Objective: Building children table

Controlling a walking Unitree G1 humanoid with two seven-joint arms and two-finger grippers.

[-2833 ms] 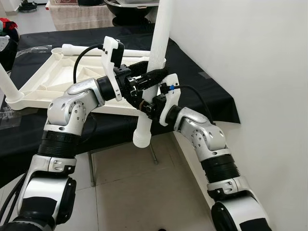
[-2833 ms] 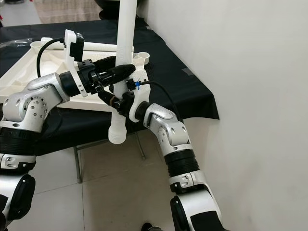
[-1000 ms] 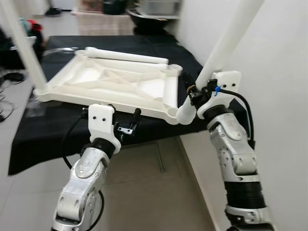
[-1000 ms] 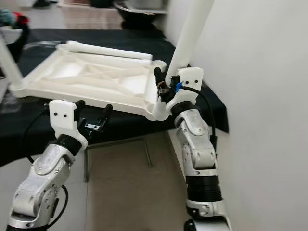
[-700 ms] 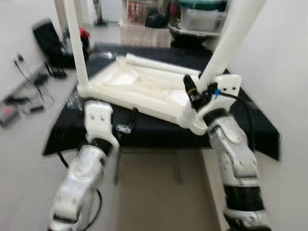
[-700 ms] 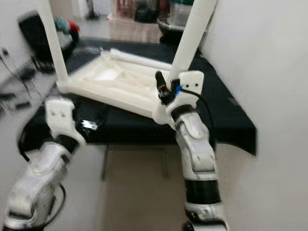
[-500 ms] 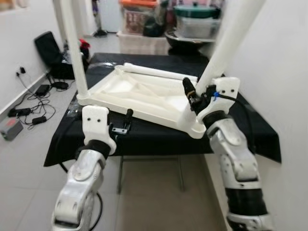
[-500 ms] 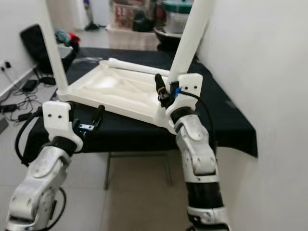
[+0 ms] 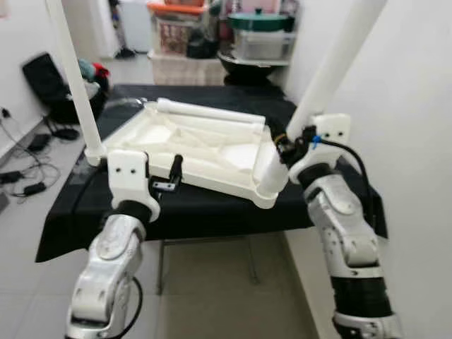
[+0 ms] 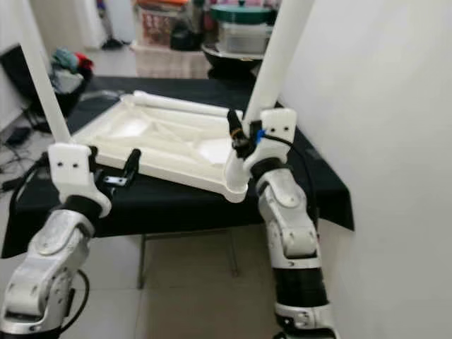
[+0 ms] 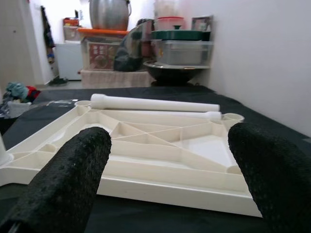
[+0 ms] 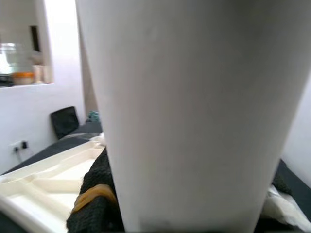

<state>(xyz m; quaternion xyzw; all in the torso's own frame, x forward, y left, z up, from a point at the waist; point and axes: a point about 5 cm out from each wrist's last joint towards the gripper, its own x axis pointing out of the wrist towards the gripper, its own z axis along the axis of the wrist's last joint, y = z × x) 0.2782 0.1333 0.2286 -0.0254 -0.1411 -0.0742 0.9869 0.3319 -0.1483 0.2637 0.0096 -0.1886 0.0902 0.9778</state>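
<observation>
The left gripper [image 9: 173, 176] has released the table leg [image 10: 277, 56] and hangs open, centre-left; the right gripper [image 10: 235, 135] alone clamps it, apparently over the tabletop [image 9: 205, 152] corner socket.

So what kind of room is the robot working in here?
Probably a spare or storage room in a home: stacked plastic storage bins and a large metal bowl sit at the back, cables trail over the tiled floor, and a folding table under a black cloth serves as the workbench.
</observation>
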